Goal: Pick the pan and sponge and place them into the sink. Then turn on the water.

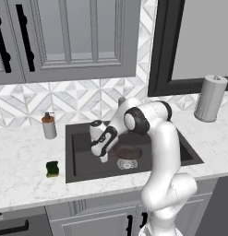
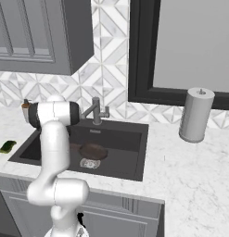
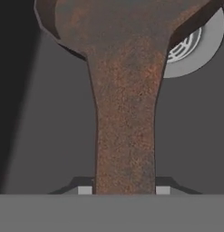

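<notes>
The dark brown pan lies inside the dark grey sink, partly over the round silver drain. My gripper reaches down into the basin at the pan's left. In the hand view the pan's long brown handle runs straight up between my fingertips, which press against both of its sides; the gripper is shut on it. The yellow and green sponge rests on the counter left of the sink, also seen as the sponge. No water runs from the faucet.
A soap dispenser stands on the counter behind the sink's left corner. A grey paper towel roll stands at the far right by the dark window frame. Grey cabinets hang above the counter on the left.
</notes>
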